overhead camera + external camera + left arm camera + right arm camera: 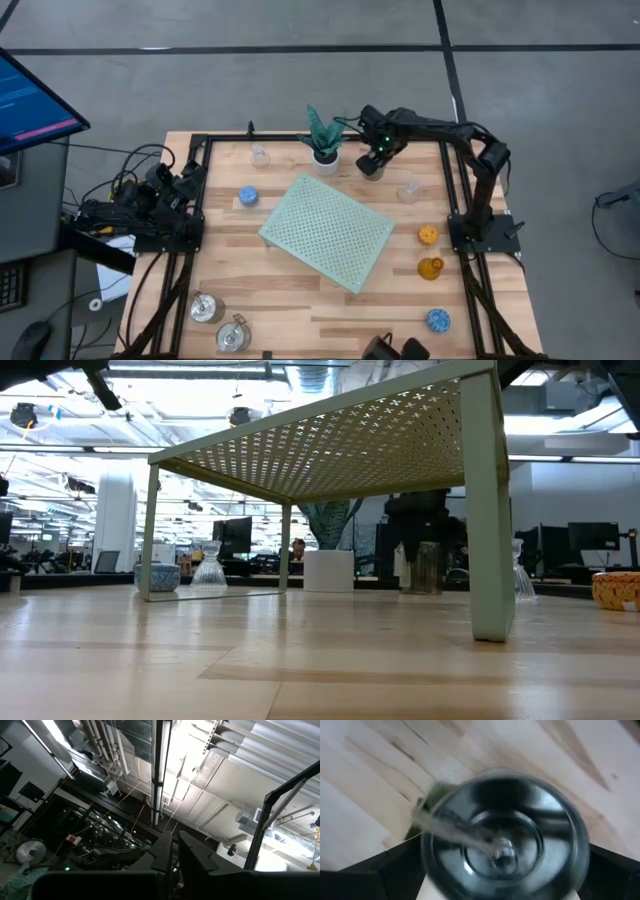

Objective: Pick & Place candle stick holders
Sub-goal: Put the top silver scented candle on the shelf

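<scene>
While the right gripper point(371, 163) straddles it, silver holder point(502, 837) looks blurred.

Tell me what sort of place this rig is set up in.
Probably an open office or lab floor: desks with dark monitors beyond the wooden table, exposed ducts and strip lights overhead, a bare concrete floor around the table.

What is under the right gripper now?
A shiny silver holder stands between the open fingers of the right gripper. The wooden table shows around it; its base is hidden.
</scene>
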Controlling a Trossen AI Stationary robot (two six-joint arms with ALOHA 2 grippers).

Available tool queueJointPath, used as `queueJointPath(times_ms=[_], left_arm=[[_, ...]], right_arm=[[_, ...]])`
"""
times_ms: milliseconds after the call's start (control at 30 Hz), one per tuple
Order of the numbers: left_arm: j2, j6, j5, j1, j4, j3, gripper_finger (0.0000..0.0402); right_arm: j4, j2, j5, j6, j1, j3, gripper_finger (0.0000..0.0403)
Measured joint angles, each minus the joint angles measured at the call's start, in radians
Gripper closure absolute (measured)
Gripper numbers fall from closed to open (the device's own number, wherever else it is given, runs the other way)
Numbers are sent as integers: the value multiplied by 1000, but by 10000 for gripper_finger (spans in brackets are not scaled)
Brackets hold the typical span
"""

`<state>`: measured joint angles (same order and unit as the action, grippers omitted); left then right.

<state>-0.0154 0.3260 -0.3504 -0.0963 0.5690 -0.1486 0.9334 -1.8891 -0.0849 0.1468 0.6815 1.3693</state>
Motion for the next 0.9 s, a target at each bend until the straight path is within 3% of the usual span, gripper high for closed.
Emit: queueJointPath(times_ms=[267,900], left_arm=[[0,0,-1,0,0,0,372],[-1,0,0,0,0,0,372]], right_arm=[[15,-57,-77,-32,7,0,3],[18,-43,-75,-27,29,0,12]])
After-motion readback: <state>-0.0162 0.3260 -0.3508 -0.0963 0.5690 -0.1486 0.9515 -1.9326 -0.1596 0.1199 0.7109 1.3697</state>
